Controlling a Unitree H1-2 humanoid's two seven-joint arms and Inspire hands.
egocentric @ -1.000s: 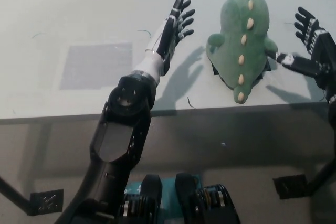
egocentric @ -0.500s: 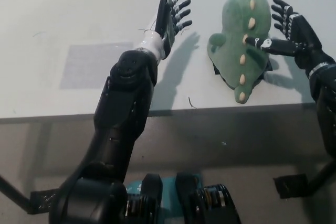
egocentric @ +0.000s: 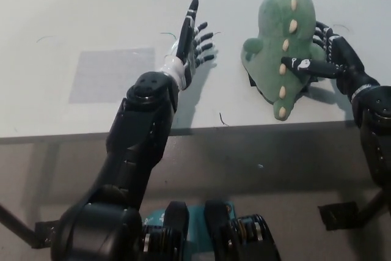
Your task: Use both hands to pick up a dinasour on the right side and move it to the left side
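The dinosaur (egocentric: 282, 50) lies on the table (egocentric: 91, 16), not yet lifted. The right hand (egocentric: 327, 59) is at its right side, fingers spread against the plush with one laid across its back, not clamped. The left hand (egocentric: 192, 44) stands near the other side, fingers apart, holding nothing. Closing in, lifting and carrying left all remain, I judge.

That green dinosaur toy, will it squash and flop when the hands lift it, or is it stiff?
The green dinosaur looks like stuffed plush, so it will probably squash and sag, and feel light. Its fuzzy cloth should not slip easily. The right hand touches one side only; the left hand is open and apart, so a push might just slide it.
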